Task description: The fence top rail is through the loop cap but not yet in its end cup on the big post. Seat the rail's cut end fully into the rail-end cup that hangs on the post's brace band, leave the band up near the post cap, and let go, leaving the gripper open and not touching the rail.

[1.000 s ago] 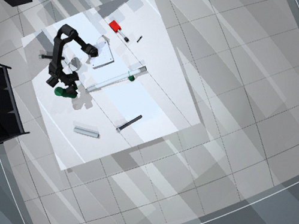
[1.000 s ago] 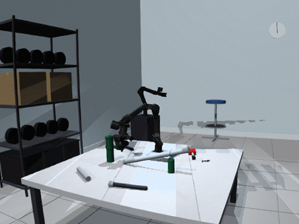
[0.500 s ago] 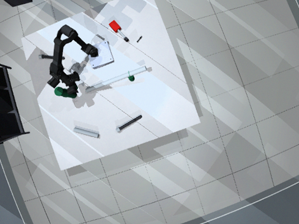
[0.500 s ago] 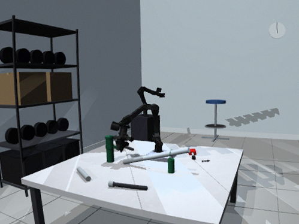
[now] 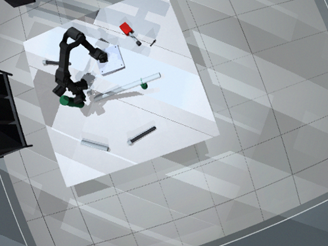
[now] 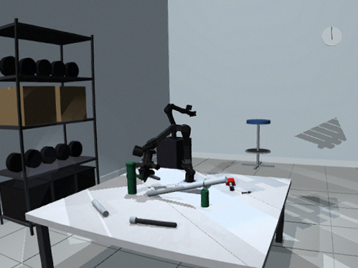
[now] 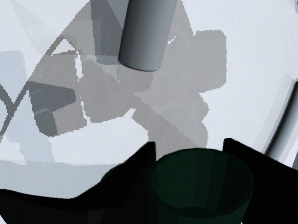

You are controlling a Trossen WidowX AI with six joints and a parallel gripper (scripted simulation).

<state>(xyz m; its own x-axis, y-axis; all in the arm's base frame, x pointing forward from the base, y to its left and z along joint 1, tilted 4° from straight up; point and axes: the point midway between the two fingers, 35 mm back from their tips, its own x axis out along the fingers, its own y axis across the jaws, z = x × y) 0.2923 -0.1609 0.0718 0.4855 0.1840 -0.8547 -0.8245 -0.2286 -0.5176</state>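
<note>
The grey top rail (image 5: 128,86) (image 6: 186,186) runs through the loop cap on the small green post (image 5: 143,85) (image 6: 204,198) and slopes down toward the big green post (image 5: 67,100) (image 6: 131,179). In the wrist view the rail's cut end (image 7: 149,16) lies apart from the dark green rail-end cup (image 7: 200,189), a short way beyond its mouth. My gripper (image 5: 79,95) (image 6: 146,172) (image 7: 189,148) is beside the big post, near its top, and is shut on the cup. The brace band is hidden by the fingers.
A short grey tube (image 5: 95,145) (image 6: 100,207) and a dark rod (image 5: 142,135) (image 6: 153,222) lie at the table's near side. A red tool (image 5: 126,28) (image 6: 231,181) and a white plate (image 5: 112,60) lie behind the rail. A black shelf (image 6: 45,124) stands to the left.
</note>
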